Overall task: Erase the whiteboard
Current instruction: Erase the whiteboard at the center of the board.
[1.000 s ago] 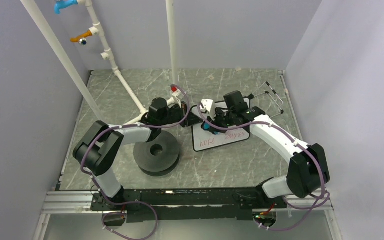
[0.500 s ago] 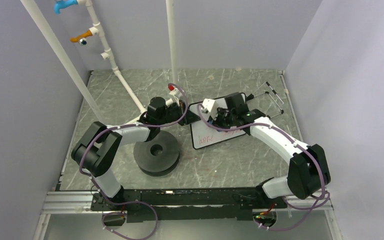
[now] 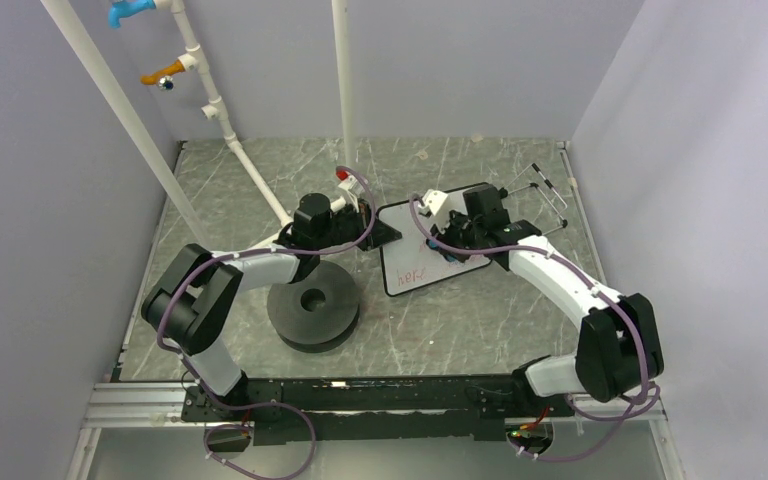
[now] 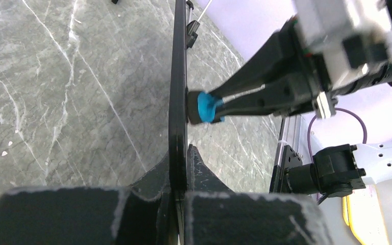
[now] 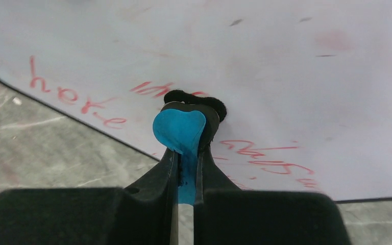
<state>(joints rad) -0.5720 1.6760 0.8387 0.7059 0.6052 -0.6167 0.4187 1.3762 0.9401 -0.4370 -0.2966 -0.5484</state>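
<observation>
Whiteboard [image 3: 407,245] held up above mid-tabletop [image 3: 460,325], just right of the black disc [image 3: 312,308]. Red handwriting [image 5: 74,96] showing along its near part; the far part is looking wiped, with faint pink smudges. Blue-and-black eraser [image 5: 179,127] pressing against the board face, right among the writing. Right fingers [image 5: 158,176] pinching the eraser's blue part. Left fingers [image 4: 200,171] clamping the board's left edge, one on each face. That edge is lifted off the tabletop.
</observation>
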